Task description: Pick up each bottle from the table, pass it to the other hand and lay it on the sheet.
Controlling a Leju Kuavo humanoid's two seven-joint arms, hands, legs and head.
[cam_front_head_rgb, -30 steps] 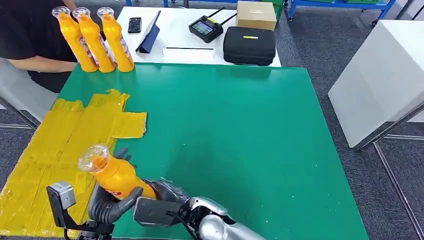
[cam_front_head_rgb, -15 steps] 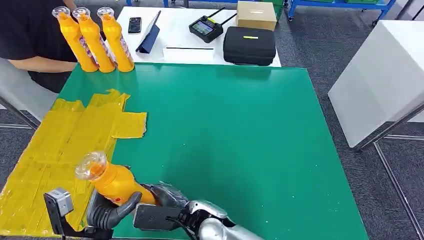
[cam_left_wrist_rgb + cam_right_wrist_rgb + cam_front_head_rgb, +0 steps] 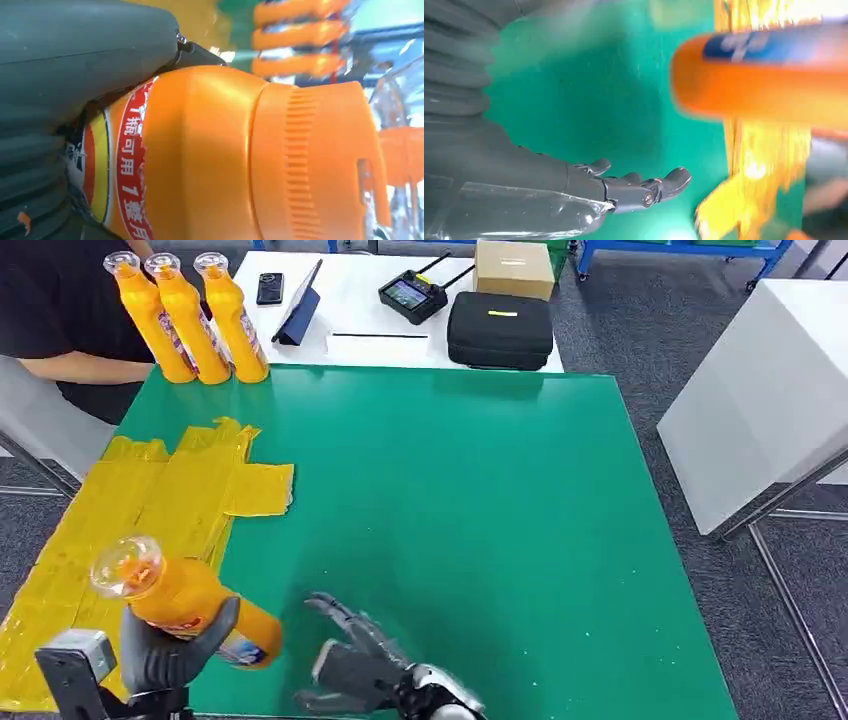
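Now the left hand [image 3: 165, 655] grips an orange bottle [image 3: 185, 602], its fingers [image 3: 215, 625] wrapped round the labelled body while the clear-capped neck tilts up and away from the palm. The bottle is held in the air above the near edge of the yellow sheet [image 3: 150, 510], which lies flat on the green worktop [image 3: 450, 520] just beyond and outward of those fingers. In the left wrist view the same bottle [image 3: 225, 160] sits tight against the thick grey thumb [image 3: 85, 45], its red and white label partly covered by the hand.

Just beside it, the right hand [image 3: 365, 670] holds nothing; its fingers [image 3: 345, 618] are spread apart and stretched out over the green surface, pointing toward the bottle's base without touching it. The right wrist view shows these fingers [image 3: 644, 187] extended and empty, with the blurred orange bottle [image 3: 764, 85] well beyond their tips and the sheet [image 3: 764, 165] behind it.

Far ahead of both hands, at the worktop's back corner, three more orange bottles [image 3: 190, 320] stand upright side by side, touching one another. A person in a dark top [image 3: 50, 310] sits just behind them. On a white table [image 3: 360, 300] further back lie a black case [image 3: 500, 330], a cardboard box [image 3: 513, 268], a handheld controller [image 3: 410, 295] and a phone [image 3: 268, 288].
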